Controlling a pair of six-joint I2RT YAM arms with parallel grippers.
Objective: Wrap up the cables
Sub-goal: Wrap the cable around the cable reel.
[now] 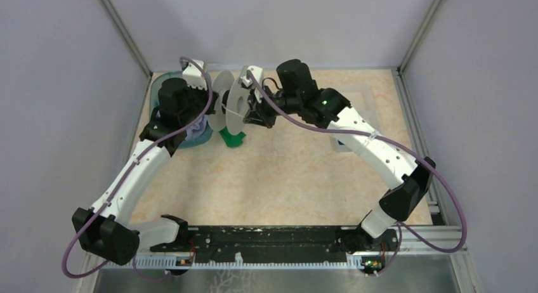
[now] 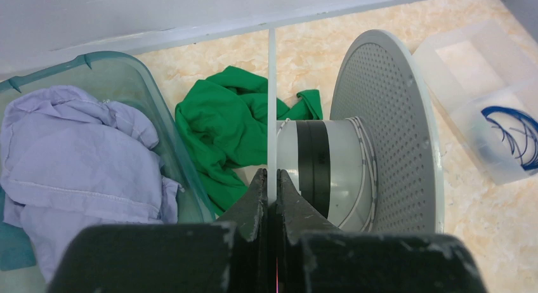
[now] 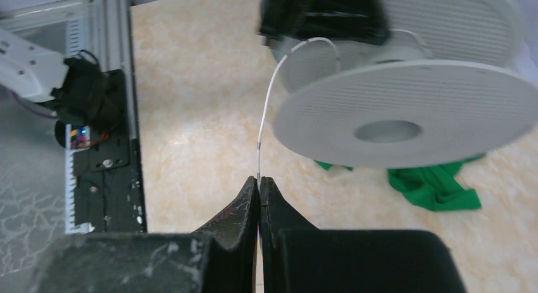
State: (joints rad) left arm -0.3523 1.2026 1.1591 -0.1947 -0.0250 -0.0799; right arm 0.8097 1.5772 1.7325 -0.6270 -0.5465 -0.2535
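From above, both arms reach to the far middle of the desk point(image 1: 285, 179) and meet at a pale-grey spool point(image 1: 238, 106) that stands on edge. The left claw point(image 1: 212, 109) comes at it from the left and the right claw point(image 1: 252, 115) from the right. A crumpled green cloth point(image 1: 232, 138) lies on the desk just in front of the spool. To its left stands a teal bin point(image 1: 155, 90) holding a lilac cloth point(image 1: 198, 129), partly hidden under the left arm. In the left wrist view the left claw is clenched on the thin edge of the spool's near flange, which runs straight up from between the fingertips. Beyond it are the hub with a dark band and the perforated far flange. The green cloth lies behind the spool and the bin with the lilac cloth is at the left. Far right, a clear plastic box point(image 2: 469, 65) holds the dark blue cable point(image 2: 515, 136), coiled in a loose loop and well apart from the spool. In the right wrist view the right claw is pinched shut on the end of the whitish cable point(image 3: 269, 96). The cable rises from the fingertips and bends over to the spool's hub, just below the blurred dark bulk of the left claw at the top. The spool's broad flange faces this camera, with the green cloth under its right side.
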